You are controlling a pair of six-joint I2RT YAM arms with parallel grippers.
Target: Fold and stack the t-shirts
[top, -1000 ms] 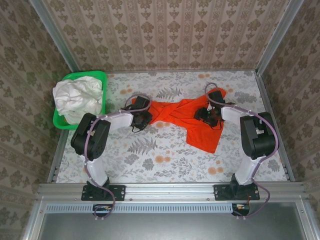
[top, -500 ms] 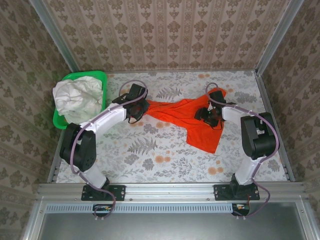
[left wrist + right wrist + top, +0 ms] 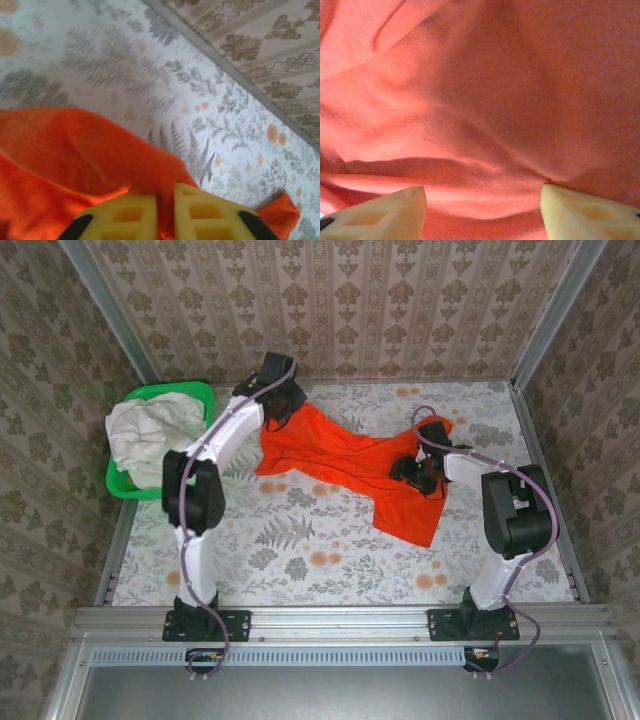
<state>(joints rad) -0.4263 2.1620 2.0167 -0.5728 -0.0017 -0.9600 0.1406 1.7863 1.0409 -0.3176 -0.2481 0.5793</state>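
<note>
Top view: the orange shirt [image 3: 335,460] lies on the bench [image 3: 300,540], its long axis slanting from far left to near right, with the near-right end pointing toward the right arm's base. The left end effector [image 3: 282,405] is at the shirt's far-left end, by the back wall [image 3: 350,310]. Half a second ago it was nearer mid-bench, and that end of the shirt has since been drawn back and spread wider. The right end effector [image 3: 415,473] is on the shirt's right part, unmoved. The white shirt [image 3: 150,435] sits crumpled in the basket [image 3: 205,390].

Left wrist: the left end effector [image 3: 165,195] has its fingers nearly together, with orange shirt [image 3: 75,160] in the thin slit. It grips the shirt.

Right wrist: the right end effector [image 3: 482,197] stands open, its fingers [image 3: 390,205] wide apart over the creased orange shirt [image 3: 495,90]
</note>
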